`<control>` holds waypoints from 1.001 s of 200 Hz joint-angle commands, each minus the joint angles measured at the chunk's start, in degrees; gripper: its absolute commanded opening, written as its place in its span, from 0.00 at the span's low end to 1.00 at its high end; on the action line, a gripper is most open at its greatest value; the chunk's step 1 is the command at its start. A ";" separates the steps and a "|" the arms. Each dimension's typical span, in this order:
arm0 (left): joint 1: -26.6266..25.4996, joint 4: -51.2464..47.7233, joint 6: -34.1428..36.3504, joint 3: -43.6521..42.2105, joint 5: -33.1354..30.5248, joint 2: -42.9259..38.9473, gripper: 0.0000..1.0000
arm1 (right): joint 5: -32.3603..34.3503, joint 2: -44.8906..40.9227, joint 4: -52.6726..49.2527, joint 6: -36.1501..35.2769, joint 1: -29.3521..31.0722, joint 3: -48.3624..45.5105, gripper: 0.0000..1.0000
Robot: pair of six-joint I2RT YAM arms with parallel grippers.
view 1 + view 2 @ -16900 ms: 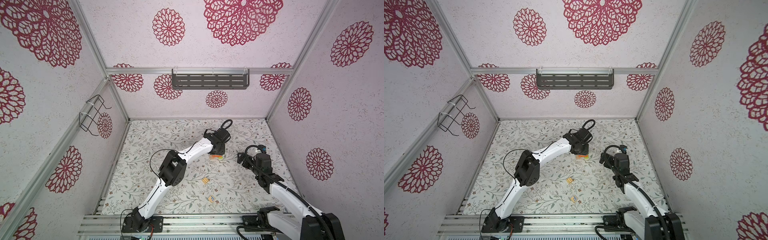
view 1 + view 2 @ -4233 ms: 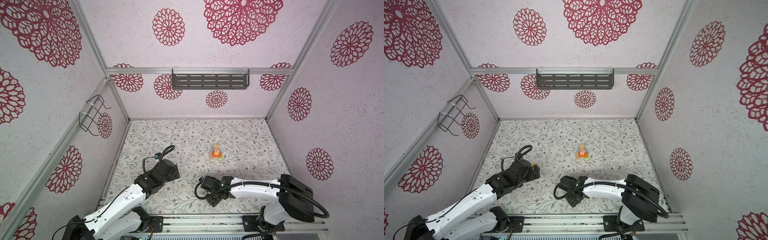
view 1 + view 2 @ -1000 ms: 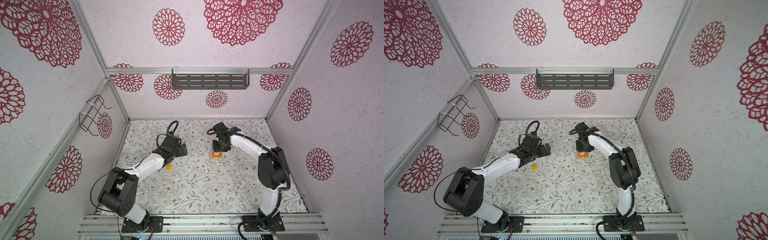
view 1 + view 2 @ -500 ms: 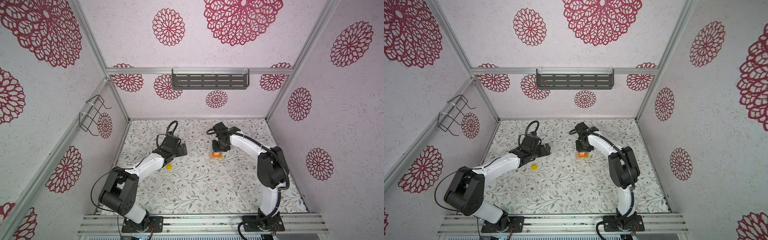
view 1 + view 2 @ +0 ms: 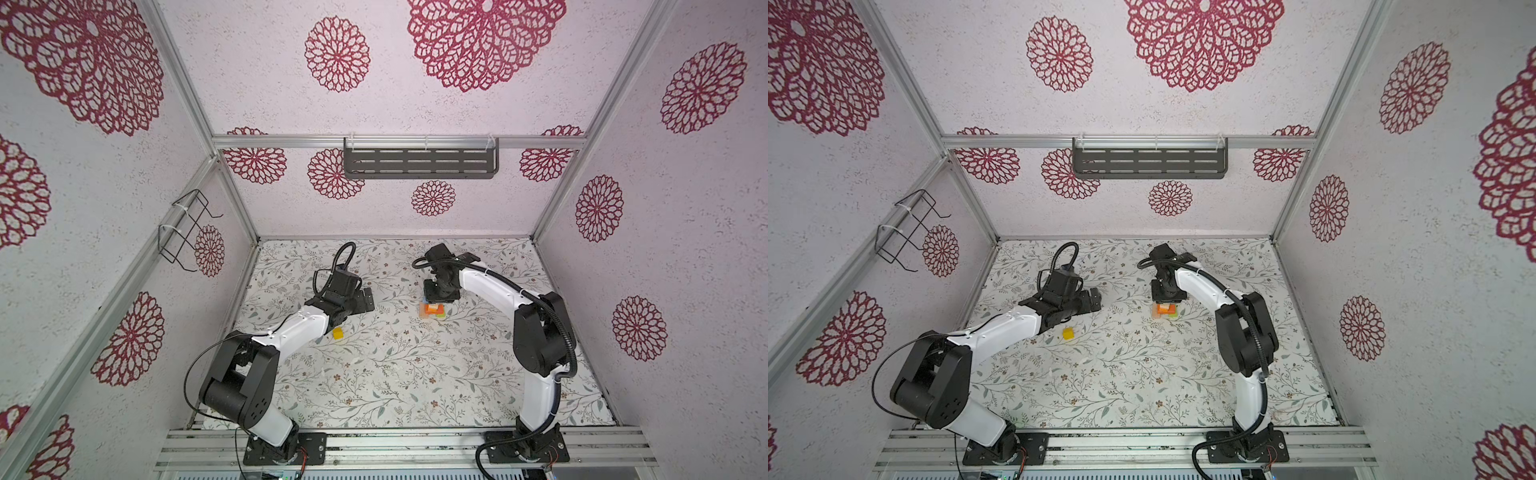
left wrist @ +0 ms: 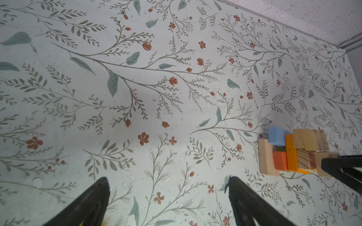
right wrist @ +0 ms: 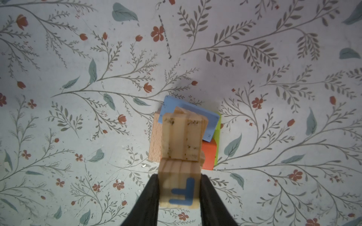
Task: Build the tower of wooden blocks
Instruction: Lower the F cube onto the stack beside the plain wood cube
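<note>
Right gripper (image 7: 179, 177) clamping letter cube (image 7: 181, 192) at tower (image 5: 432, 310) top; left gripper (image 5: 368, 300) gaping empty at tower's 9 o'clock. Off-centre release risking topple.

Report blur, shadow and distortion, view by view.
Right wrist view: the F cube in the right hand is soft; grey shadow beside the tower. Left wrist view: left hand blurred, floor sharp. Both top views: walls splay outward.
</note>
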 commanded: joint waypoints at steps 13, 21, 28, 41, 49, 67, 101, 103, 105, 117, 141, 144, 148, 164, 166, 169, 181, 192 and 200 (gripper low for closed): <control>0.58 1.54 -0.15 -0.51 0.39 0.38 0.97 | 0.52 0.22 -1.57 -0.88 -0.59 2.08 0.35; 0.66 1.52 -0.23 -0.50 0.49 0.36 0.97 | 0.56 0.25 -1.65 -0.88 -0.62 2.18 0.35; 0.65 1.52 -0.21 -0.54 0.50 0.39 0.97 | 0.57 0.23 -1.61 -0.96 -0.54 2.15 0.35; 0.61 1.52 -0.26 -0.54 0.47 0.37 0.97 | 0.53 0.21 -1.70 -0.97 -0.66 2.10 0.35; 0.59 1.52 -0.24 -0.53 0.53 0.36 0.97 | 0.59 0.23 -1.69 -0.97 -0.65 2.15 0.35; 0.60 1.54 -0.25 -0.53 0.53 0.36 0.97 | 0.52 0.22 -1.74 -1.01 -0.66 2.12 0.35; 0.75 1.61 -0.34 -0.54 0.56 0.39 0.97 | 0.23 0.45 -1.48 -0.88 -0.70 2.21 0.35; 0.76 1.63 -0.31 -0.53 0.59 0.39 0.97 | 0.19 0.47 -1.44 -0.90 -0.71 2.16 0.35; 0.76 1.61 -0.27 -0.53 0.67 0.37 0.97 | 0.18 0.45 -1.47 -0.88 -0.71 2.22 0.35; 0.75 1.69 -0.27 -0.60 0.88 0.45 0.97 | 0.09 0.58 -1.47 -0.89 -0.68 2.35 0.35; 0.73 1.74 -0.38 -0.45 1.25 0.65 0.97 | -0.08 0.75 -1.48 -0.97 -0.63 2.39 0.35; 0.73 1.70 -0.43 -0.49 1.21 0.65 0.97 | -0.08 0.77 -1.48 -0.97 -0.67 2.41 0.35; 0.77 1.70 -0.42 -0.45 1.29 0.68 0.97 | -0.08 0.78 -1.47 -0.96 -0.69 2.38 0.35; 0.81 1.77 -0.37 -0.45 1.33 0.65 0.97 | -0.08 0.83 -1.48 -0.97 -0.65 2.33 0.35; 0.84 1.78 -0.40 -0.45 1.27 0.63 0.97 | -0.13 0.85 -1.48 -0.97 -0.67 2.41 0.35; 0.84 1.80 -0.43 -0.45 1.33 0.63 0.97 | -0.13 0.88 -1.44 -0.97 -0.66 2.45 0.35; 0.77 1.78 -0.41 -0.46 1.37 0.63 0.97 | -0.10 1.04 -1.48 -0.97 -0.71 2.51 0.35; 0.84 1.78 -0.44 -0.47 1.37 0.67 0.97 | -0.17 1.21 -1.56 -0.99 -0.65 2.63 0.35; 0.80 1.78 -0.42 -0.53 1.42 0.63 0.97 | -0.17 1.25 -1.55 -1.05 -0.71 2.59 0.35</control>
